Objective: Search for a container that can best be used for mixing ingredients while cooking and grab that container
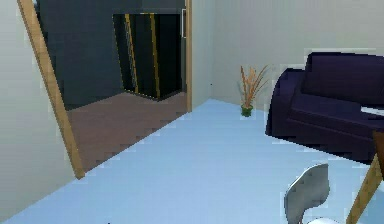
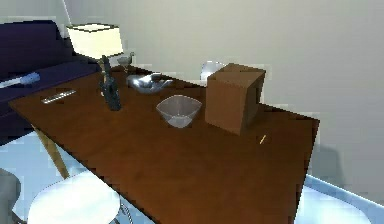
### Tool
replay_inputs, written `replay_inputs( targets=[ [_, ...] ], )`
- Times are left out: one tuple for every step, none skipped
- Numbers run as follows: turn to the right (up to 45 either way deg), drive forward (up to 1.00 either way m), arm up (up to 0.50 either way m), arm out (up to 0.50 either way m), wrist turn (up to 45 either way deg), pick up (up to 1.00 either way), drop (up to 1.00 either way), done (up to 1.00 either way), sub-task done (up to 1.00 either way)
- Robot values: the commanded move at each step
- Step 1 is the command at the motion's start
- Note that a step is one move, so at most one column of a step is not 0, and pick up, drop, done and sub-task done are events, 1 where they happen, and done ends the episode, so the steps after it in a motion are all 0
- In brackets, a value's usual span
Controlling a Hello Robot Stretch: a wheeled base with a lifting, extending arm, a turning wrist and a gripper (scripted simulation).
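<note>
Living room with a pale blue floor (image 1: pixel 190 160) and plain walls. In the forward view, a wood-framed doorway (image 1: pixel 120 60) onto a darker room, with a dark cabinet (image 1: pixel 150 55) inside. Farther along the wall, a potted plant (image 1: pixel 248 92), then a navy sofa (image 1: pixel 330 105) toward the forward view's right. At the bottom right corner, the back of a white chair (image 1: pixel 305 192).

In the arm side view, a dark wooden desk (image 2: pixel 200 170) set against the wall. Near the desk's middle, somewhat toward its far edge: a clear, greyish bowl (image 2: pixel 178 111), upright, mouth up, seemingly empty. Just beside it, toward the arm side view's right, a cardboard box (image 2: pixel 235 97), taller than the bowl; touching or not, cannot tell. Toward the desk's far left corner: a lamp (image 2: pixel 95 40) with a cream shade, a dark bottle-like thing (image 2: pixel 110 85) and a grey dish (image 2: pixel 148 82). Close to the left edge, a small flat strip (image 2: pixel 58 97). Off the near edge, a round white seat (image 2: pixel 70 205).

Cannot tell the state of the end effector.

Judging from the task, search most likely over. Best fit for mixing: the bowl. Step now in hand: lining up for the reach. Next move probably calling for a lift above desk height, then a straight extension across the near edge toward the bowl's rim, keeping clear of the box on one side and the bottle-like thing on the other. Worth minding too: the seat below the near edge, possibly in the base's way.
</note>
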Motion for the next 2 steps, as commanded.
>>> replay_inputs(
  targets=[
    [0.0,0.00,0.50,0.00,0.0,0.00,0.00,0.00,0.00],
    [0.0,0.00,0.38,0.00,0.0,0.00,0.00,0.00,0.00]
  ],
)
